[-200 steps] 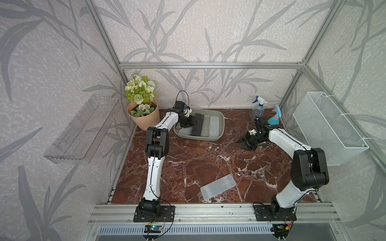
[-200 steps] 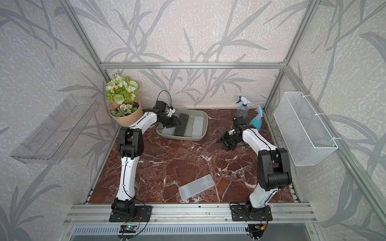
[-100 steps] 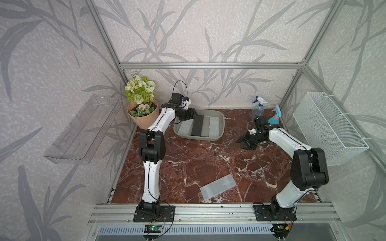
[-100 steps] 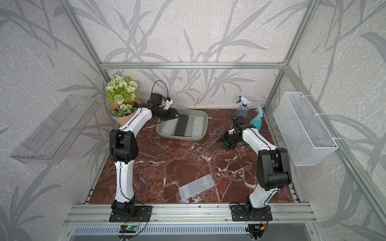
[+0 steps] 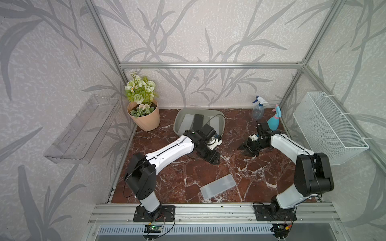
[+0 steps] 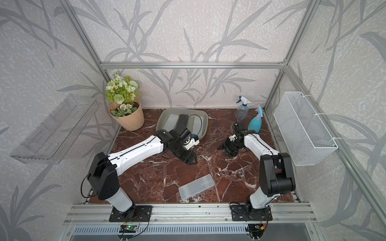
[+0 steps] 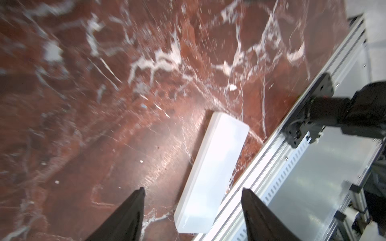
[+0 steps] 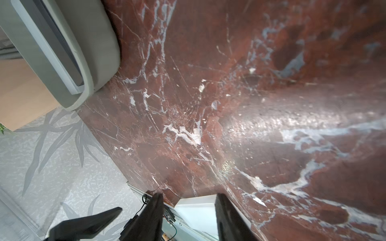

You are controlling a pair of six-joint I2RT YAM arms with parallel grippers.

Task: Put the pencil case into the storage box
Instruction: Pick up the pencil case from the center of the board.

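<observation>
One loose pencil case [image 5: 218, 187] lies flat on the desk [image 5: 177, 173] near the front rail, outside the box, so by my reckoning that one is left to fetch. Beyond it my left hand [image 5: 214, 159] hangs over mid-desk, fingers spread wide and empty, with the case framed between them in its wrist view. My right hand [image 5: 249, 151] sits low off to the side, part spread, pinching nothing. Farthest back, the storage box [image 5: 221, 123] already holds a black case [image 5: 197, 123] and at least one pale case [image 5: 186, 123].
</observation>
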